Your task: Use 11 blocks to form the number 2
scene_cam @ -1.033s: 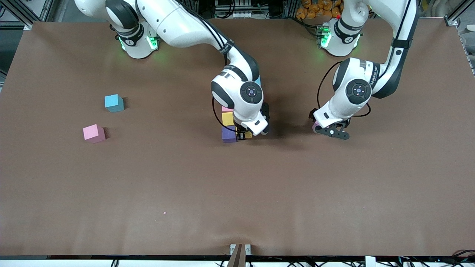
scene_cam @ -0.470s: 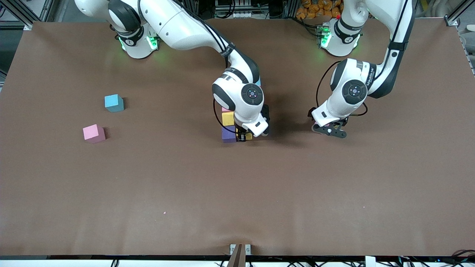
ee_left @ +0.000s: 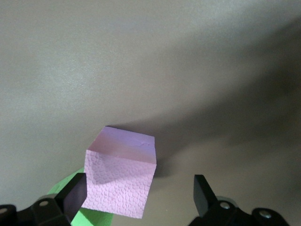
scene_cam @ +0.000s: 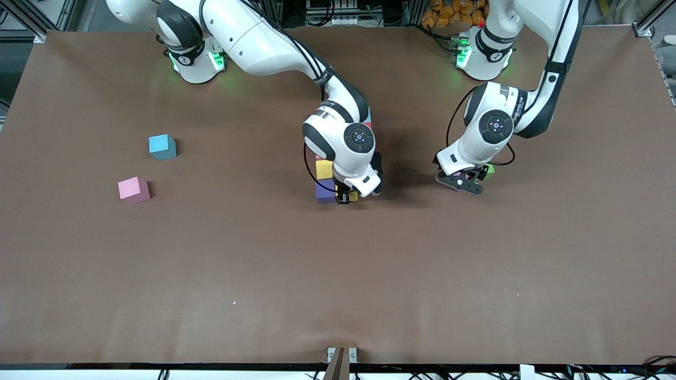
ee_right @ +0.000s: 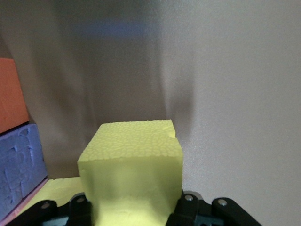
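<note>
My right gripper is shut on a yellow block low at the middle of the table. Beside it lies the part-built number 2: a purple block, another yellow block, and an orange-red block in the right wrist view. The right arm hides the other blocks of the figure. My left gripper stands open around a pink block on the table toward the left arm's end. The cube sits close to one finger and well apart from the other.
A green cube lies right beside the pink block under my left gripper. A light blue block and another pink block lie loose toward the right arm's end of the table.
My left gripper has shifted a little toward the middle of the table, uncovering the green cube. The right gripper has barely moved with its yellow block.
</note>
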Tool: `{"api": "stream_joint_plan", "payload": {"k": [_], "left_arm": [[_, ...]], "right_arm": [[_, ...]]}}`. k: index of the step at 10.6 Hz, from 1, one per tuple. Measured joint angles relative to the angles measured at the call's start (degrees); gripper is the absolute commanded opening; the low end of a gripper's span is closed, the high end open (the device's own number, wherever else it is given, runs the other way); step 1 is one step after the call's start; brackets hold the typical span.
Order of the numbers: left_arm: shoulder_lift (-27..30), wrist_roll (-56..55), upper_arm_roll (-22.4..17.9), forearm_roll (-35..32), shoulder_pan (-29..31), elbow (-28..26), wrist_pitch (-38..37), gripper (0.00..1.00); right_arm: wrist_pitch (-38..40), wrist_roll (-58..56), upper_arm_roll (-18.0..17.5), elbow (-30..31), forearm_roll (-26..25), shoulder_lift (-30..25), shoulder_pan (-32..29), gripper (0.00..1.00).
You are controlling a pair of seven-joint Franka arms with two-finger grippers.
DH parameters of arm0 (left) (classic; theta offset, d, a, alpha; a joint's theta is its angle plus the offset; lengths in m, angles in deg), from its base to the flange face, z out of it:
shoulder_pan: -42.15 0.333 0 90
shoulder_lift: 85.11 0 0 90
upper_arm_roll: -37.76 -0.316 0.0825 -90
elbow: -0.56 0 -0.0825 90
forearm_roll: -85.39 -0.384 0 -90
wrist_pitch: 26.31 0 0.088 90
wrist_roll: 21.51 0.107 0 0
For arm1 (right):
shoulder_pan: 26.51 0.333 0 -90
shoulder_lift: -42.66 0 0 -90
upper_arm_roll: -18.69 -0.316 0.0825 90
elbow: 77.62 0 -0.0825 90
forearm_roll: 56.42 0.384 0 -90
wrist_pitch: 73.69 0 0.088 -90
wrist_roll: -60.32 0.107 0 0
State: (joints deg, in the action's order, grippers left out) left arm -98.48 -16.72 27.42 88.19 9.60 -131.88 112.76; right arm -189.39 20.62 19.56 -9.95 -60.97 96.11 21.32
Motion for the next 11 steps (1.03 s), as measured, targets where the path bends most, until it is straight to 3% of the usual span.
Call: {"api": "stream_joint_plan", "payload": {"k": [10, 11], "left_arm": [[-0.21, 10.15, -0.14, -2.91, 1.63, -0.89, 1.10, 1.00], [-0.21, 10.80, -0.15, -2.92, 2.08, -0.89, 1.12, 1.00]], "right_arm": [[-1.44, 0.00, 0.02, 0.00, -0.01, 1.25, 0.01, 0.47], [-1.46, 0.00, 0.03, 0.00, -0.01, 1.29, 0.03, 0.71]]}}
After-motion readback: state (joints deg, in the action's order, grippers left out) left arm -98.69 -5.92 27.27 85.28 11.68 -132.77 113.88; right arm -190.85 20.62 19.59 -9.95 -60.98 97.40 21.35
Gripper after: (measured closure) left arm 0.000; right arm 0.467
